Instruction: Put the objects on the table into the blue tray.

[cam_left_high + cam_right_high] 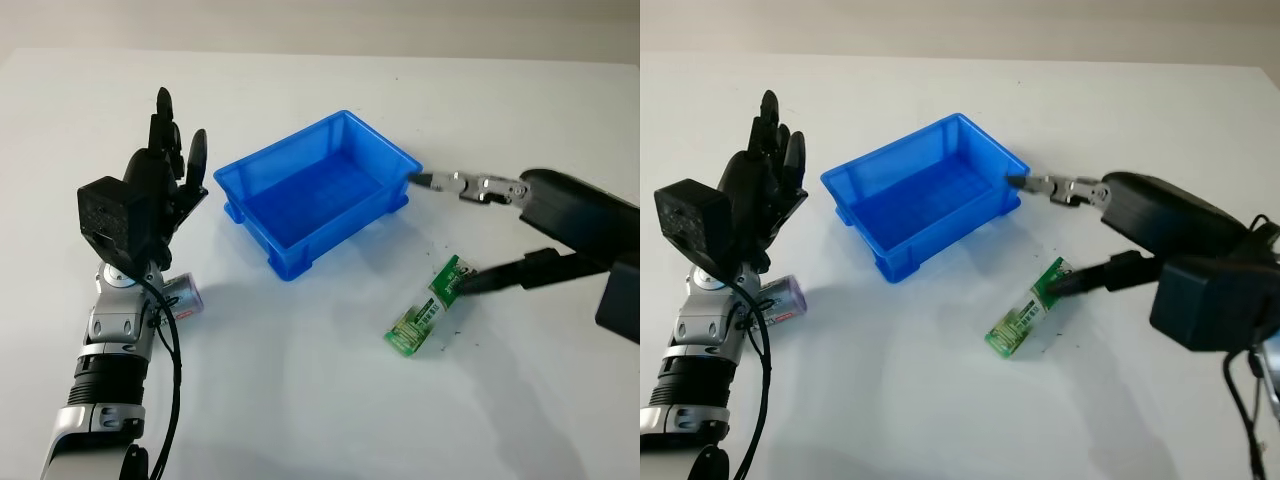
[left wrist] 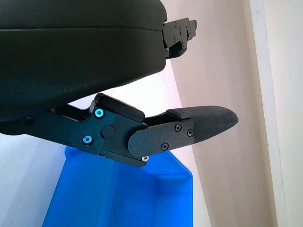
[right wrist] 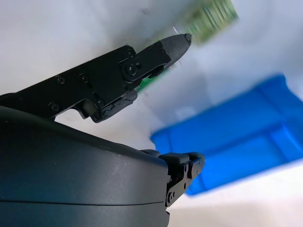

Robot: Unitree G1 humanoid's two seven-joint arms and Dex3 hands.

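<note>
A white table [image 1: 330, 420] is spreading across nearly the whole scene in both eye views, plain and matte. Soft, even light is falling on it from above, and faint grey shadows are lying across its surface toward the near edge. A few tiny dark specks are dotting the white on the right side. The far edge of the table is running along the top, slightly slanted, and beyond it a strip of beige wall [image 1: 400, 25] is showing. In the left wrist view, that same beige wall [image 2: 222, 71] is rising behind the table, with a pale vertical strip [image 2: 262, 94] running alongside it and a lighter surface sitting past that.
</note>
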